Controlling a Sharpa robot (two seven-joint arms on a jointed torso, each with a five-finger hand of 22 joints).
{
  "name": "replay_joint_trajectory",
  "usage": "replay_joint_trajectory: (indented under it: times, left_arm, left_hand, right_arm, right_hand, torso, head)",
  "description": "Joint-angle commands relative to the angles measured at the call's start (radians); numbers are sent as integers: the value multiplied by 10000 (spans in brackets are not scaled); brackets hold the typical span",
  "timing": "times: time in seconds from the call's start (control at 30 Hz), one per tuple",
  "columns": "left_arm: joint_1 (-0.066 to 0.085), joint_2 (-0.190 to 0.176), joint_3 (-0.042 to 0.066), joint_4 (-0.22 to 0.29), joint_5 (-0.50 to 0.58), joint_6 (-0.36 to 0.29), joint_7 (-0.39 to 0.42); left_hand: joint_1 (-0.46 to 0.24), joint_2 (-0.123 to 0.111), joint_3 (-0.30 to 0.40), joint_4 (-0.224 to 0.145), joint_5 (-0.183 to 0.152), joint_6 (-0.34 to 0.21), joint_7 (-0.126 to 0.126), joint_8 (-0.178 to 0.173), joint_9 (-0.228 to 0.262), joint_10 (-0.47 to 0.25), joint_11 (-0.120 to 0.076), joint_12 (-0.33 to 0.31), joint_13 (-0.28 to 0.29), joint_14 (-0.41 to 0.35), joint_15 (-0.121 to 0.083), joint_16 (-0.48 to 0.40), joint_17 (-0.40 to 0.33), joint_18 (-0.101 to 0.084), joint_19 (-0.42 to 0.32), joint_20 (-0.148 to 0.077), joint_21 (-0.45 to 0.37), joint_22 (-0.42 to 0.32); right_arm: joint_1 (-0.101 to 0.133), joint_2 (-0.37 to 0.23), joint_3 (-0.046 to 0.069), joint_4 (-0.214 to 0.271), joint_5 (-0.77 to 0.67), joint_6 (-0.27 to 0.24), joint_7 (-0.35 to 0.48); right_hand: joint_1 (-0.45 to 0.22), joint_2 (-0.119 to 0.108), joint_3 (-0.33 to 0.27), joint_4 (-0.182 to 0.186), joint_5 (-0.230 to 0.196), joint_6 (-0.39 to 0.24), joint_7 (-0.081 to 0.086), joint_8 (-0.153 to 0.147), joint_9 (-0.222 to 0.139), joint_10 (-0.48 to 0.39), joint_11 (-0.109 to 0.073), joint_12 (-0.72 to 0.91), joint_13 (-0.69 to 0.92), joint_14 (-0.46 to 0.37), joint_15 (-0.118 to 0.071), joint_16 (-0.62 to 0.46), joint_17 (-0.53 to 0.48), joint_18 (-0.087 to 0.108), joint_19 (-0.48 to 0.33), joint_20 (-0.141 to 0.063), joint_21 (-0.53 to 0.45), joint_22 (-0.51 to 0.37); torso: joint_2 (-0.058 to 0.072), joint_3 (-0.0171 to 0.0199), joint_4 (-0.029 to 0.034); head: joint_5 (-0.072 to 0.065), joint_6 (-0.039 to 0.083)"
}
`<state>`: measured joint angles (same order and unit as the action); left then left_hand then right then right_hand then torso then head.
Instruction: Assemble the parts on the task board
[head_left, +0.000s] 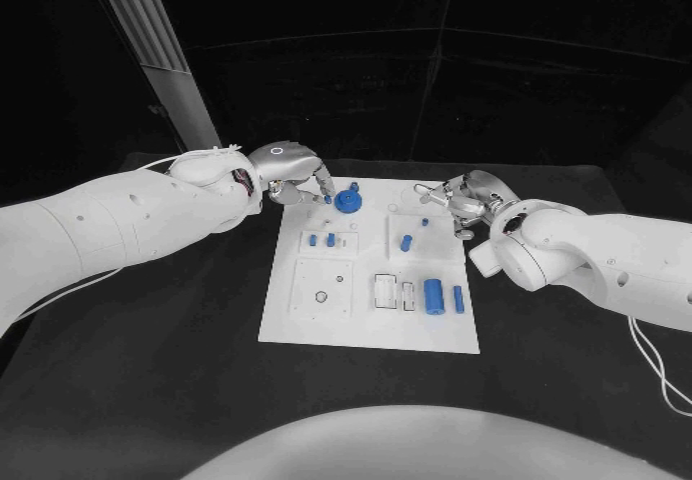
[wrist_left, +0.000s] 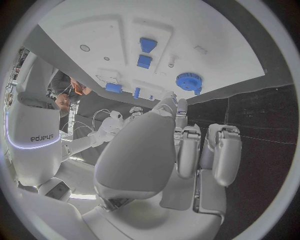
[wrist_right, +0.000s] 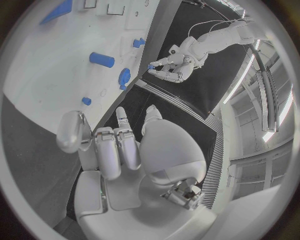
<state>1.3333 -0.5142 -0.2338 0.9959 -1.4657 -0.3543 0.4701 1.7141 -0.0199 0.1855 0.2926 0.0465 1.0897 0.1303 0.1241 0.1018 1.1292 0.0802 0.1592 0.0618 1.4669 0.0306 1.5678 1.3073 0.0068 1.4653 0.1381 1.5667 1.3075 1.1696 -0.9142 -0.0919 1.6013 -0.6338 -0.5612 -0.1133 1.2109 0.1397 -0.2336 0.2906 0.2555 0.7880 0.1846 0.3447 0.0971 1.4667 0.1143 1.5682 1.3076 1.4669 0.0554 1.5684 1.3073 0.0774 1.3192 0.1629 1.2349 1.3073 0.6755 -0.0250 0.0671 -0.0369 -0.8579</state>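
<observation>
Left hand (head_left: 289, 178), upper centre-left, fingertips closed on small blue part, beside blue gear (head_left: 352, 200); approach squarely. Right hand (head_left: 464, 203) empty, spread.

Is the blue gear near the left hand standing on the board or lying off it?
Standing on it: the blue gear sits upright at the task board far edge, beside the left hand.

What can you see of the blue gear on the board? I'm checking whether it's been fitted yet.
The blue gear is a round toothed wheel with a raised hub, plastic-looking, standing flat at the far edge of the task board. The left wrist view shows its toothed rim. The left robot hand hovers just beside it; contact can't be told. Whether it's seated isn't clear.
</observation>
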Motion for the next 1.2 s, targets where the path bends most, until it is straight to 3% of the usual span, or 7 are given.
replay_joint_trajectory:
  times: [0.03, 0.37, 0.6, 1.2]
  left_arm:
    - [8, -9, 3, -42, 112, 719, -91]
    - [-131, 82, 2, -261, 112, 1249, -253]
    - [-189, 222, 1, -452, 111, 1396, -353]
    - [-372, 555, 1, -724, -180, 1898, -749]
  left_hand:
    - [-4, 78, 61, -9, 18, 80, -4, 31, 9, 55, 19, -29, -11, 1039, -34, 30, 2635, -68, 1055, -57, 41, 2633]
    - [-7, 90, 92, -9, 19, 50, 7, -2, -4, 49, 31, -77, -15, 1039, -22, 30, 2635, -68, 1055, -58, 41, 2633]
    - [-1, 83, 101, -15, 19, 39, 10, -14, -8, 46, 33, -95, -16, 1039, -19, 30, 2635, -68, 1055, -58, 41, 2633]
    - [69, 88, 172, -35, 19, 12, 24, -52, -22, 51, 40, -154, -14, 1039, -11, 30, 2635, -68, 1055, -58, 41, 2633]
  right_arm:
    - [13, -8, 6, 9, -32, 46, 49]
    - [13, -28, 6, 27, -32, 51, 65]
    - [12, -34, 6, 57, -32, 60, 79]
    - [12, -46, 6, 92, -32, 69, 60]
  right_hand:
    - [32, 42, -59, 3, 34, -67, -4, 56, 12, 1041, -39, 26, 2632, 1039, -78, 24, 2635, 141, 30, -64, -44, 926]
    - [32, 42, -59, 3, 34, -67, -4, 56, 12, 1041, -39, 26, 2632, 1039, -78, 24, 2635, 141, 30, -64, -44, 926]
    - [32, 42, -59, 3, 34, -67, -4, 56, 12, 1041, -39, 26, 2632, 1039, -78, 24, 2635, 141, 30, -64, -44, 926]
    - [48, 73, -62, 3, 39, -74, -6, 70, 11, 1041, -40, 26, 2632, 1039, -80, 24, 2635, 139, 39, -67, -40, 932]
  torso:
    - [3, -4, -21]
    - [2, 1, 6]
    - [7, -3, -38]
    - [11, -6, -15]
  head:
    - [12, 10]
    - [-24, -20]
    - [-20, 19]
    - [-68, -56]
